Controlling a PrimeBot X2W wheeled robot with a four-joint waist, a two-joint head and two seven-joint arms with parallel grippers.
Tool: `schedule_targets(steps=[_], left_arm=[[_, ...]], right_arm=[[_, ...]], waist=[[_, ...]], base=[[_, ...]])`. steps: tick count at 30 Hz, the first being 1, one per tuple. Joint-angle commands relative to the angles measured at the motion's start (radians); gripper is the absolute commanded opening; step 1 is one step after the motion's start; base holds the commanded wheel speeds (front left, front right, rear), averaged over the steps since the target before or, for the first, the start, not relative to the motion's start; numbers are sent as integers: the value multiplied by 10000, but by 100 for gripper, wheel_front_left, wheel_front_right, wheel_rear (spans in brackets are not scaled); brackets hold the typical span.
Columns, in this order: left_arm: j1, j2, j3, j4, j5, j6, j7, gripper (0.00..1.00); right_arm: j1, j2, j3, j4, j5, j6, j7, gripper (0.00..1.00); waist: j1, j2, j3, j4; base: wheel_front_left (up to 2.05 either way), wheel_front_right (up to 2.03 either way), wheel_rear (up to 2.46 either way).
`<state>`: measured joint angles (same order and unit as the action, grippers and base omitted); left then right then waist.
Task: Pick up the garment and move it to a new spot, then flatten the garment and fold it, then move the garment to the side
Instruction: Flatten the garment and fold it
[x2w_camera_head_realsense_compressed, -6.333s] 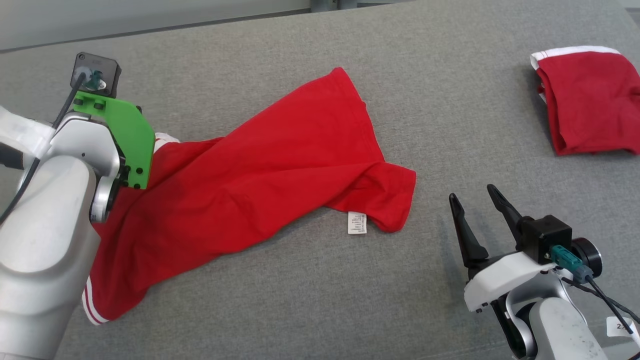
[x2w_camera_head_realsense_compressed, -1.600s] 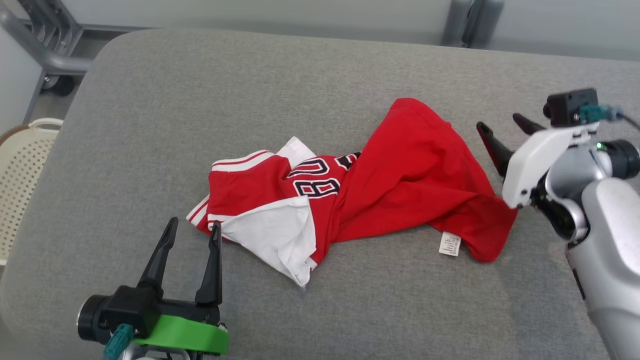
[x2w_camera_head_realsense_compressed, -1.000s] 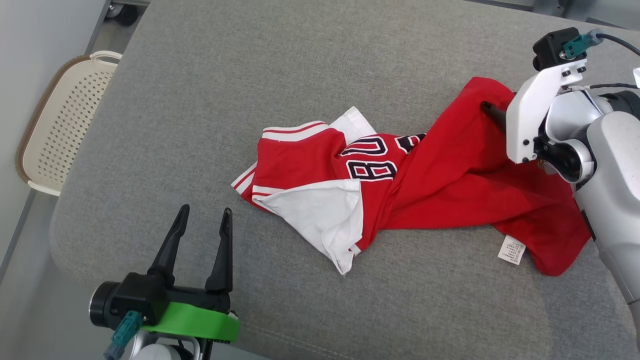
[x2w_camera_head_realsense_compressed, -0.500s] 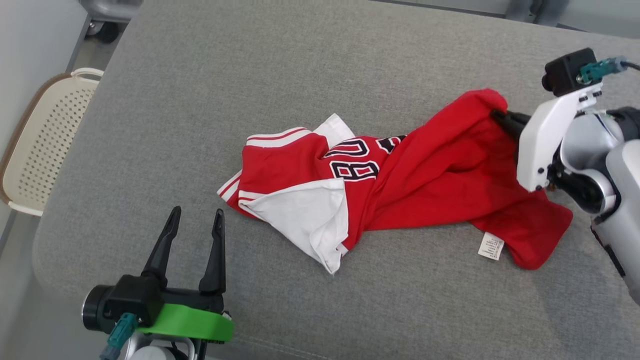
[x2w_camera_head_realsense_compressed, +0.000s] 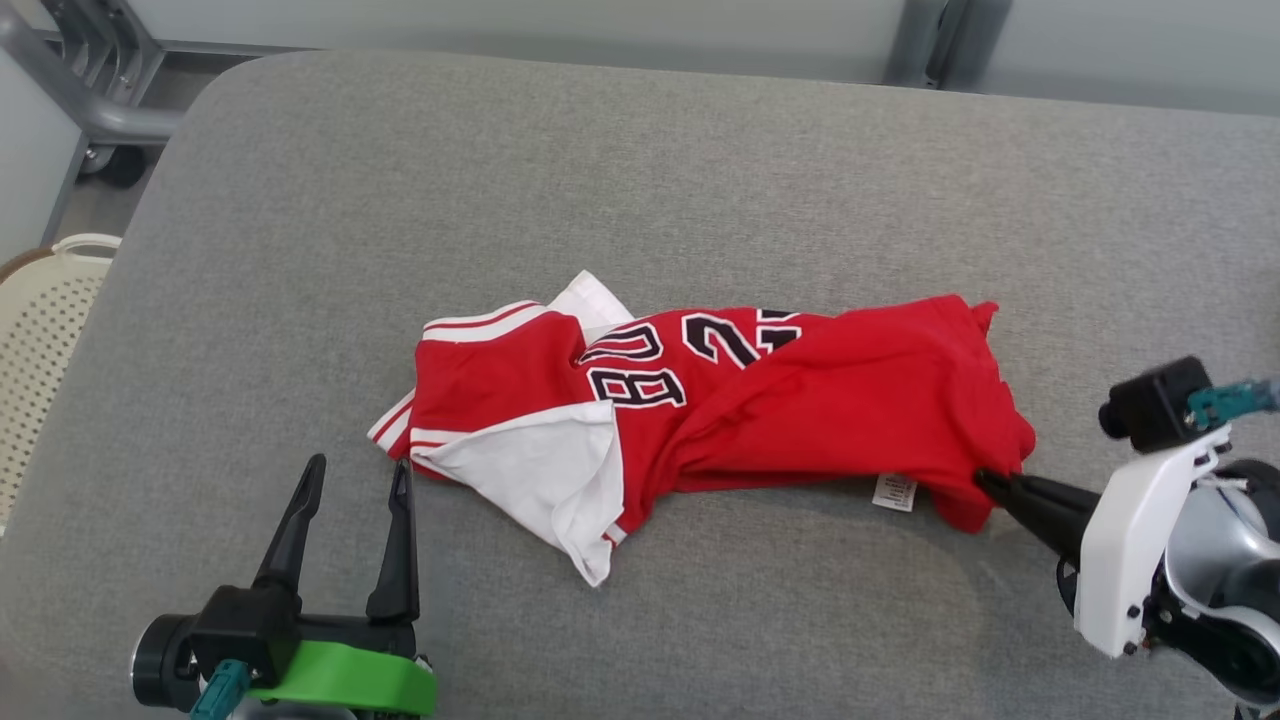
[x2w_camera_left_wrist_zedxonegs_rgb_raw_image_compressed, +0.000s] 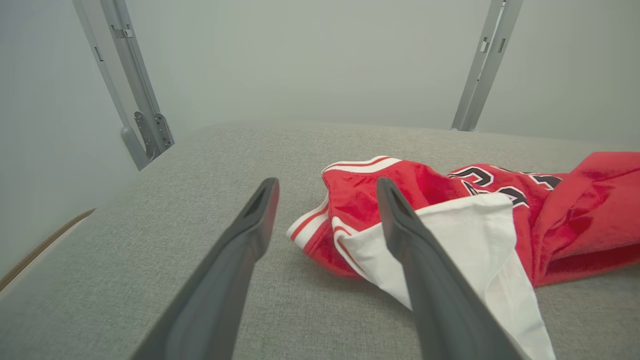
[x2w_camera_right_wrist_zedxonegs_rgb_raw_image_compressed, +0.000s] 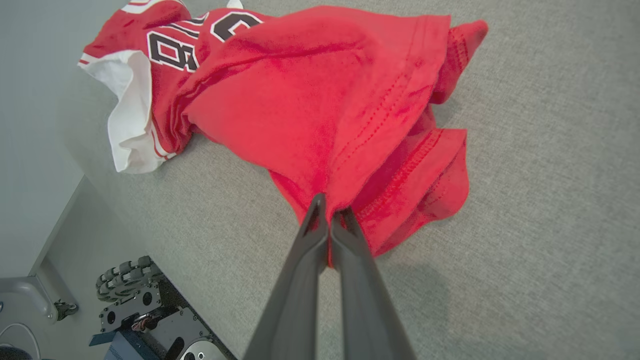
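At about four o'clock in the head view, my right hand (x2w_camera_head_realsense_compressed: 985, 482) is clamped fully shut on the near corner of the red garment (x2w_camera_head_realsense_compressed: 760, 400), fingertips pinching a small bite of hem. The garment lies bunched at the centre of the grey bench (x2w_camera_head_realsense_compressed: 640, 150), running from nine toward three. My left hand (x2w_camera_head_realsense_compressed: 357, 463) hovers at seven o'clock, jaws wide apart and holding nothing, just short of the striped sleeve end. My worry is that bite: it is shallow, and the right wrist view shows stitched edges stacked there, so I cannot tell whether I have one layer or several. A pull could slip the hem free, or drag the whole twist along rather than open it. With only one corner held, I would expect the cloth to rope up. The jersey is soft, limp knit with double-stitched hems, black numerals (x2w_camera_head_realsense_compressed: 640, 365) edged in white, white-and-red striped trim, and a white panel (x2w_camera_head_realsense_compressed: 530, 470) flopped outward at six o'clock. A small care label (x2w_camera_head_realsense_compressed: 893, 492) pokes out beside my grip. The bench covering is coarse woven fabric, likely to hold the knit back.
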<state>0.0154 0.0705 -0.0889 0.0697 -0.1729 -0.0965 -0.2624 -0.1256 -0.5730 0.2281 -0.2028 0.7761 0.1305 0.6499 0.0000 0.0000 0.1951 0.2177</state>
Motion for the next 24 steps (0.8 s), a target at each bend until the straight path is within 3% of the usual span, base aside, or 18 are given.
schedule_targets(steps=[1,13,14,15,16,24], left_arm=[[118,38,-8,-19,79,-28,-32,100],[-18,46,-26,-2,59,-74,-32,100],[-36,47,-22,-1,58,-71,-32,100],[-52,52,-15,0,67,-73,-32,100],[-68,52,11,-7,94,-40,-32,100],[9,-31,316,59,-56,281,-32,100]], right_arm=[[369,34,-150,-43,-234,-1,82,0],[2442,1389,-831,61,-1264,0,73,0],[2463,1453,-864,132,-1376,0,17,5],[2455,1519,-929,213,-1496,0,-72,56],[2458,1599,-1014,331,-1616,0,-131,100],[2364,2136,-1606,651,-2514,0,-934,100]], waist=[[0,0,-243,-368],[0,0,-314,-662],[0,0,-306,-664],[0,0,-302,-664],[0,0,-303,-661],[0,0,-432,-646]], base=[[0,0,0],[0,0,0],[0,0,0],[0,0,0],[0,0,0],[0,0,0]])
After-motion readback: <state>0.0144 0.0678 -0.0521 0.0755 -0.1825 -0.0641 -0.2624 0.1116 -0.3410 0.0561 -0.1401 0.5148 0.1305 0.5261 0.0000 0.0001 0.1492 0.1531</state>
